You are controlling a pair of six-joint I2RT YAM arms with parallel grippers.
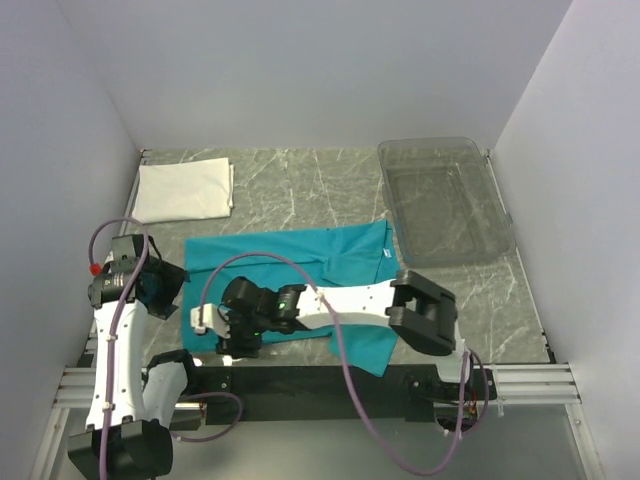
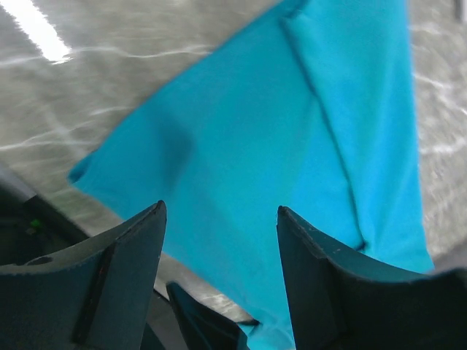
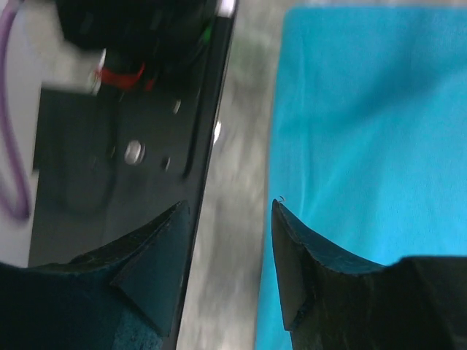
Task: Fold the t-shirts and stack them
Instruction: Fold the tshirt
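White shirt (image 1: 185, 190) folded, far-left table (image 1: 330, 185) corner. Teal shirt (image 1: 300, 262) part-folded, near edge, unstacked. Left gripper (image 2: 219, 215), right gripper (image 3: 230, 208): jaws spread, empty.

Table (image 1: 300, 185): grey-green marbled top. Far left corner: white t-shirt (image 1: 185, 190), folded, lying flat. Near middle: teal t-shirt (image 1: 300, 255), spread out with creases. Far right: clear plastic bin (image 1: 445, 205), just beside the teal shirt's far right corner, well apart from the white one.
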